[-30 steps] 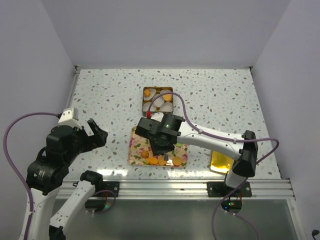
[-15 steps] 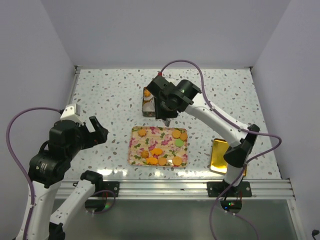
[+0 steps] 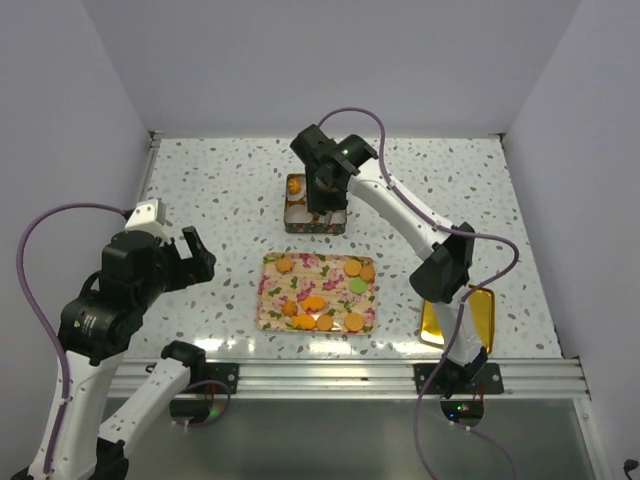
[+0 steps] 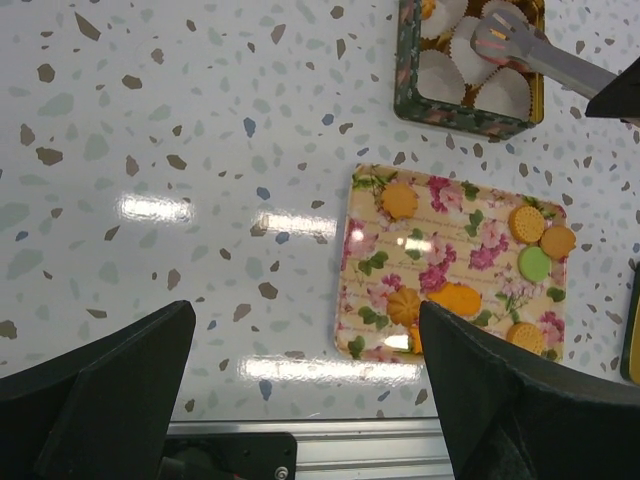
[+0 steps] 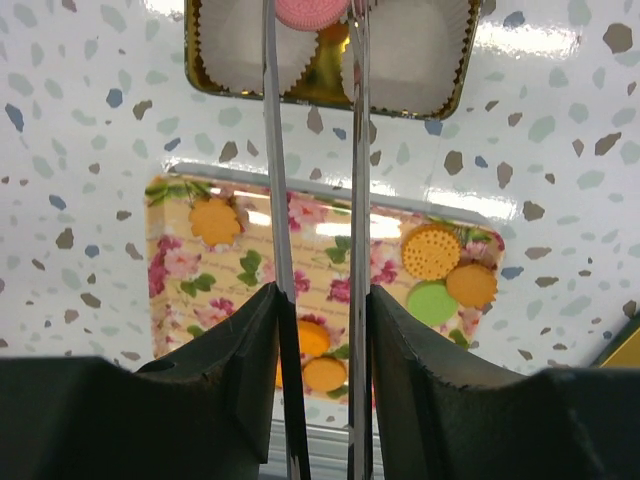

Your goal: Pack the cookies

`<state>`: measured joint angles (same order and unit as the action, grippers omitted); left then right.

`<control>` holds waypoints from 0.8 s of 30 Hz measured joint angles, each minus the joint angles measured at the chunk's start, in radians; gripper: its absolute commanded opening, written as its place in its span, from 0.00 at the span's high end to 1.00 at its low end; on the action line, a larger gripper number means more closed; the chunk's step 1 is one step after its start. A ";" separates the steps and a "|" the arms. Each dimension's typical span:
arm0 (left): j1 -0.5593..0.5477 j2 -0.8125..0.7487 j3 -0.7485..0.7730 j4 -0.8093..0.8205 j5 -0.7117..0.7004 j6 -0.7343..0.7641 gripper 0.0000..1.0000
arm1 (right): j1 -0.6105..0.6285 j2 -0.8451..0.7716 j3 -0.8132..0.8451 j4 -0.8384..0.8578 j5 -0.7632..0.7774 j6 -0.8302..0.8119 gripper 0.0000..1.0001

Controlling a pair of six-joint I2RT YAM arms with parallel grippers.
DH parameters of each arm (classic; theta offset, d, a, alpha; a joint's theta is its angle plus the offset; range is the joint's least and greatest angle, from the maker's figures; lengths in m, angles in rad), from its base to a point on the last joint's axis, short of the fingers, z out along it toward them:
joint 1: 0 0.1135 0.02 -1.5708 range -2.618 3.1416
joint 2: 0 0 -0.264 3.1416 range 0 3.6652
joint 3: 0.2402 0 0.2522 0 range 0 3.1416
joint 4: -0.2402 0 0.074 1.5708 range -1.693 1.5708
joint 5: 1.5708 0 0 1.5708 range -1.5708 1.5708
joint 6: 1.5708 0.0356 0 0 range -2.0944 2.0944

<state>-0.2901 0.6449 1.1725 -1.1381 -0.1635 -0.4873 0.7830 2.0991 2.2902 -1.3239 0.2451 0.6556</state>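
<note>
Fingers of the right gripper are pressed onto a pair of metal tongs. The tong tips pinch a pink cookie by its edges. It hangs over the tin, its round face turned up toward the wrist camera. The tongs' long axis runs from the gripper out to the tin.

The tin holds white paper cups, and one far-left cup has an orange cookie in it. Just near of the tin lies the floral tray with the remaining cookies lying flat: mostly orange rounds, one green, and one oval with its long axis running left to right.

The left gripper hangs over bare table to the left, fingers spread wide and holding nothing.
</note>
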 measured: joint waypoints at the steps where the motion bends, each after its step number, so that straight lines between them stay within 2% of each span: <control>1: -0.004 0.001 0.000 0.000 -0.003 0.002 0.00 | -0.009 0.019 0.019 0.002 -0.004 -0.005 0.60; 13: -0.051 0.042 0.000 0.017 -0.077 0.027 0.00 | -0.110 0.091 0.047 0.030 -0.061 -0.040 0.59; 19: -0.063 0.065 0.000 0.031 -0.091 0.034 0.00 | -0.120 0.126 0.055 0.061 -0.092 -0.053 0.58; 24: -0.066 0.100 0.000 0.054 -0.092 0.035 0.00 | -0.121 0.142 0.068 0.069 -0.111 -0.055 0.48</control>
<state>-0.3561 0.7452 1.1725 -1.0840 -0.2558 -0.4522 0.6624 2.2414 2.3581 -1.2549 0.1341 0.6003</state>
